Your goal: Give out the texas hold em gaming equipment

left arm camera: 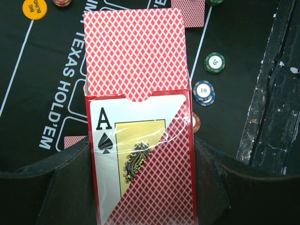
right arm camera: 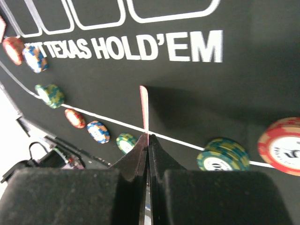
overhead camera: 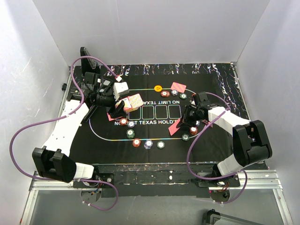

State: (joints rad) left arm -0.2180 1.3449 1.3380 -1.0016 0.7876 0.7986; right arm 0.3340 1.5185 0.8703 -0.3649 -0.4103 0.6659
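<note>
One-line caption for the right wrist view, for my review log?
Right gripper pinches a playing card edge-on over the mat, poker chips nearby.

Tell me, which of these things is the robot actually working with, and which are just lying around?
Part of the job: box of cards, single card, dealt cards.
Just there: poker chips, yellow disc, black printed mat, purple cables.

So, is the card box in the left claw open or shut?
Open: red-backed cards stick out past the top edge of the card box; no flap covers them.
</note>
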